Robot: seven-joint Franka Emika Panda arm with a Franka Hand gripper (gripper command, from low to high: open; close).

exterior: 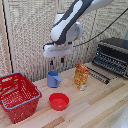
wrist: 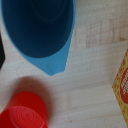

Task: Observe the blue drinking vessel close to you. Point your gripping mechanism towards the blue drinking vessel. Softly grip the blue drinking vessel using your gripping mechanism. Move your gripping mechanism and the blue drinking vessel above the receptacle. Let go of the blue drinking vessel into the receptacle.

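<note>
1. On the table [exterior: 100, 107] stand one blue cup [exterior: 54, 78], one red basket [exterior: 18, 96], one red bowl [exterior: 59, 101] and one yellow-orange packet [exterior: 81, 76].
2. Behind them sits one dark toaster oven [exterior: 112, 55].
3. Above the cup hangs the one claw [exterior: 56, 62], its two fingers wide apart, holding and touching nothing.
4. Beside the cup stands the packet, with the bowl in front and the basket well off toward the exterior view's left.
</note>
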